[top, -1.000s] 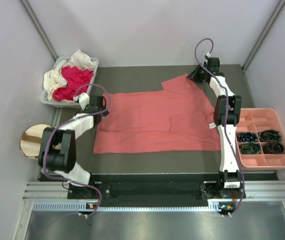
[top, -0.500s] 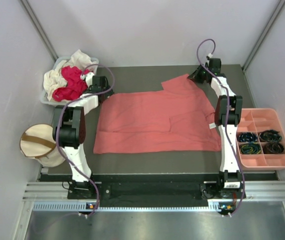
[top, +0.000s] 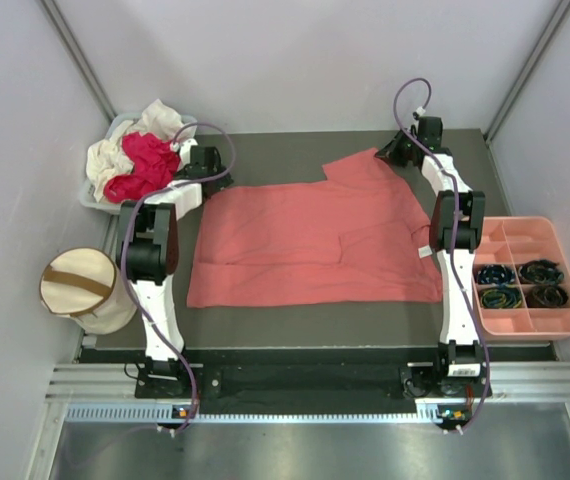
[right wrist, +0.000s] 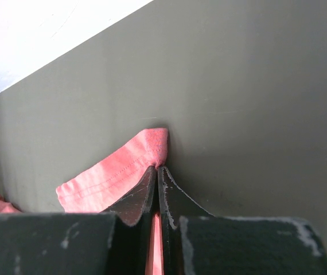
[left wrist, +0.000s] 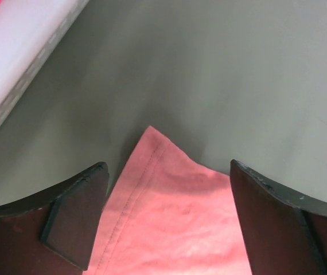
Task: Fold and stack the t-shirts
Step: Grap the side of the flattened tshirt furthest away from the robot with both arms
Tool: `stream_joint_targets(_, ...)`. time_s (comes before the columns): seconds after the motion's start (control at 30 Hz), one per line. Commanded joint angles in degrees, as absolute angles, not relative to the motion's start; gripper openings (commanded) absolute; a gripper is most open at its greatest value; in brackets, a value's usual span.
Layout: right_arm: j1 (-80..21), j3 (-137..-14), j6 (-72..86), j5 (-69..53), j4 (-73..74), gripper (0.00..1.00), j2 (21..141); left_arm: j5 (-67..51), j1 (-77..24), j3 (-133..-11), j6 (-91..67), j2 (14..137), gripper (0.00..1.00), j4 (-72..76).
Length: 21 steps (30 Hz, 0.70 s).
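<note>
The salmon-pink t-shirt [top: 315,240] lies spread flat on the dark table. My left gripper [top: 210,165] hovers at its far left corner. In the left wrist view that gripper [left wrist: 168,167] is open, its dark fingers [left wrist: 74,212] standing either side of the pointed shirt corner [left wrist: 175,229] without touching it. My right gripper [top: 390,150] is at the far right of the shirt. In the right wrist view it [right wrist: 159,167] is shut on the shirt's stitched hem [right wrist: 112,175], which bunches out past the tips. Magenta-red [top: 145,165] and cream-white [top: 160,118] t-shirts lie piled in a grey bin [top: 93,196].
A salmon-pink plastic tray [top: 525,232] with dark coiled items sits at the table's right edge. A cream drum-shaped fabric bin with a brown strap [top: 80,290] stands left of the table. The grey bin's white rim [left wrist: 14,51] is close to the left gripper. Walls enclose the back and sides.
My left arm has swung from the shirt's left edge up to its far left corner, uncovering the drum bin. Its jaws have narrowed slightly. The right arm has not moved.
</note>
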<state>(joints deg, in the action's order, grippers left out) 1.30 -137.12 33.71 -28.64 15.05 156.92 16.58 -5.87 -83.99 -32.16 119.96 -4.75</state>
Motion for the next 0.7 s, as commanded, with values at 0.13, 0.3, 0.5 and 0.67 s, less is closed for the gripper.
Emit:
stream_joint_targets(0.13, 1.85, -135.79, 33.49, -28.39, 14.85, 0.00, 155.66, 18.45, -3.87, -86.13, -31.38, 122.69, 0.73, -5.10)
stream_joint_targets(0.3, 1.85, -135.62, 33.57, -28.48, 14.68, 0.00, 155.65, 18.46, -3.25, -86.40, -31.73, 123.22, 0.68, -5.36)
stream_joint_targets(0.5, 1.93, -135.53, 33.66, -28.65, 14.41, 0.00, 155.65, 18.37, -2.55, -87.45, -31.99, 123.92, 0.64, -6.15)
stream_joint_targets(0.67, 2.02, -135.44, 33.75, -28.83, 14.33, 0.00, 155.57, 17.32, -1.41, -87.63, -32.69, 124.28, 0.61, -6.59)
